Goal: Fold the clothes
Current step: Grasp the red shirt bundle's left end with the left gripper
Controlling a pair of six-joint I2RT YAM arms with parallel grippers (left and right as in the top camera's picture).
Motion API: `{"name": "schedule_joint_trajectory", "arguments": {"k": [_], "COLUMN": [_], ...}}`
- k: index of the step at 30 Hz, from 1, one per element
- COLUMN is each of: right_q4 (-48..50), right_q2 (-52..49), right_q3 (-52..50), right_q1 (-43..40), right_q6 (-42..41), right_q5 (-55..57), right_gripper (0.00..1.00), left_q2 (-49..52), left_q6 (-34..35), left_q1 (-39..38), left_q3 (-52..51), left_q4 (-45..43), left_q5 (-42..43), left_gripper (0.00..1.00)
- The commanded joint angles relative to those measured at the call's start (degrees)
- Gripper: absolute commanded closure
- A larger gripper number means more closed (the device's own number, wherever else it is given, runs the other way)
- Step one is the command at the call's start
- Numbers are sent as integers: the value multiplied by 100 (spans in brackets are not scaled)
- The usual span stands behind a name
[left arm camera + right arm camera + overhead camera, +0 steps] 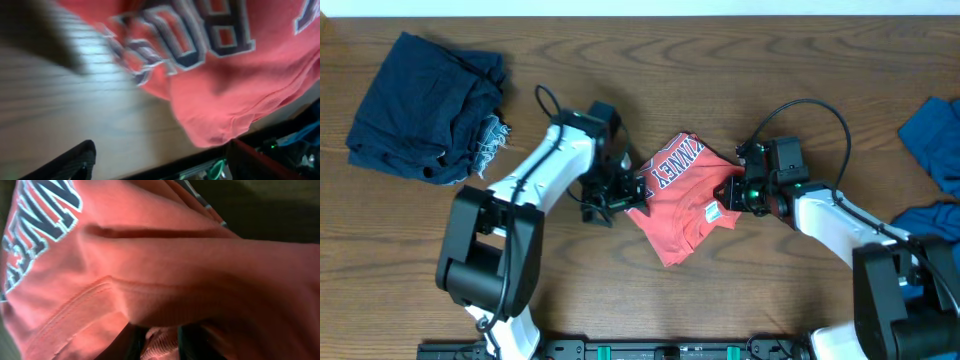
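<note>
The clothes in play are a coral-red T-shirt (678, 200) with printed lettering, lying bunched at the table's middle. Its small label (712, 211) faces up near the right side. My left gripper (620, 196) sits at the shirt's left edge. In the left wrist view its jaws (160, 165) stand wide apart over bare wood, and the shirt's hem (215, 125) hangs just beside the right finger (250, 160). My right gripper (733, 192) is at the shirt's right edge. Its fingers (135, 345) pinch a ribbed fold of the red cloth (160, 345).
A dark navy garment (425, 105) with a frayed edge lies heaped at the back left. Blue cloth (935, 140) lies at the right edge, with more blue cloth (925, 222) below it. The table is brown wood (770, 290).
</note>
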State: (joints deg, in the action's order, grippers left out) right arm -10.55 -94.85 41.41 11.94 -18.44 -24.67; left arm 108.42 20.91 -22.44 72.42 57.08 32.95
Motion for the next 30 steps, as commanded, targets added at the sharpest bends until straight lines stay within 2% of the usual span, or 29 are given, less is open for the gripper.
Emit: {"name": "schedule_joint_trajectory", "arguments": {"k": [1,5,11,16,18,21,24,30], "right_q4": [-2,-13,-24,-201,-306,-334,-317,-317], "right_q2": [-186,-186,-186,-186,-186,-186,-186,-186], "right_q3": [11,11,11,11,11,11,11,11], "right_q1": [46,46,46,46,46,46,46,46], "right_q6": [24,26,26,24,24,26,24,26], "right_q5": [24,24,22,24,24,52,94,92], "right_gripper": [78,78,78,77,75,74,74,74], "left_q2": [-96,-96,-282,-1141,-1639,-2302,-2752,-2931], "left_q6": [702,1143,1075,809,811,1054,1582,2968], "left_q1": [-190,-278,-98,544,848,1082,1038,468], "left_q3": [-319,-671,-706,-706,-719,-896,-1303,-2715], "left_q4": [-258,-824,-713,-87,199,133,-444,-2638], "left_q5": [308,310,306,-85,-385,-404,-315,90], "left_gripper": [14,14,14,14,13,10,7,5]}}
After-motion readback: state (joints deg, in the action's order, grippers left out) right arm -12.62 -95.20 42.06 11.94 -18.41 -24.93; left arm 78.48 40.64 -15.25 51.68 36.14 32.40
